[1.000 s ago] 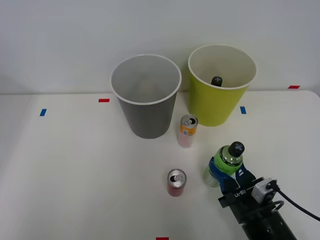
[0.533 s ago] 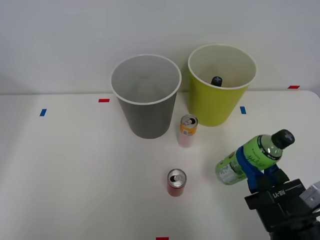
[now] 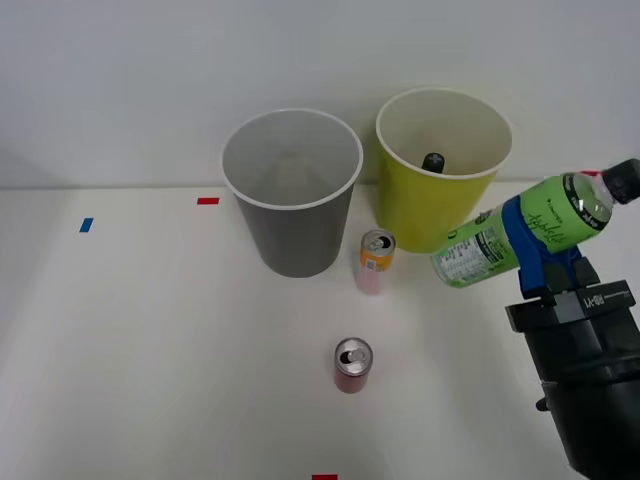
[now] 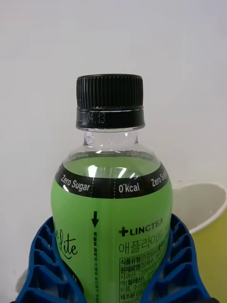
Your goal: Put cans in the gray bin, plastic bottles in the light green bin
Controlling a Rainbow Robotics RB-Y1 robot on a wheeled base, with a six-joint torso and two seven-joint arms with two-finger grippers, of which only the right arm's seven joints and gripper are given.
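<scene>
While two cans (image 3: 375,261) stand mid-desk, the right gripper (image 3: 545,262) holds a tilted green bottle (image 3: 520,230) clamped in its jaws above the desk's right edge.

Held load: right gripper (image 3: 540,250) clamps green-label bottle (image 3: 520,230), raised off the table (image 3: 150,350).
Light green bin (image 3: 440,215): at 10 o'clock, mouth open, 1 black cap (image 3: 433,161) inside.
Obstacles: gray bin (image 3: 292,225); 2 cans (image 3: 376,262), (image 3: 352,365) at 9 o'clock.

Even, bright overhead light; worktop (image 3: 150,350) nearly washed out. Soft short shadows beside gray bin (image 3: 292,195). Small glare spots on bottle (image 4: 113,208) shoulder; print sharp.
</scene>
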